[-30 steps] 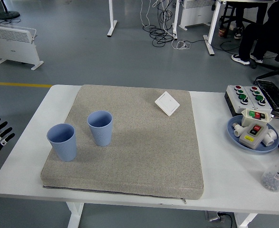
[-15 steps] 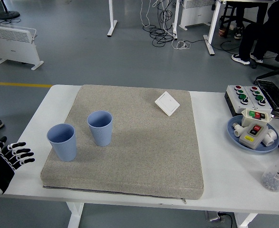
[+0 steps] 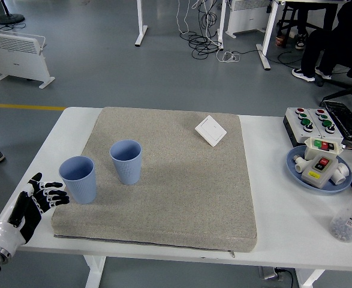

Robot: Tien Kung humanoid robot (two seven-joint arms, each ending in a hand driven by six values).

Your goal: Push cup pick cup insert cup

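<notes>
- The black left hand [image 3: 39, 197], fingers spread and holding nothing, hovers at the counter's left edge.
- The nearer ribbed blue plastic cup [image 3: 78, 179] stands upright on the grey fabric mat [image 3: 176, 180], just right of the fingertips.
- The second blue cup [image 3: 126, 161] stands beyond it, further right.
- No right hand shows.

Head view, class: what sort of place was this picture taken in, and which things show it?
Probably a robotics lab or workshop. A robot's left hand reaches over a white table towards two blue cups; push-button control boxes sit at the right, and loose cables lie on the grey floor.
</notes>
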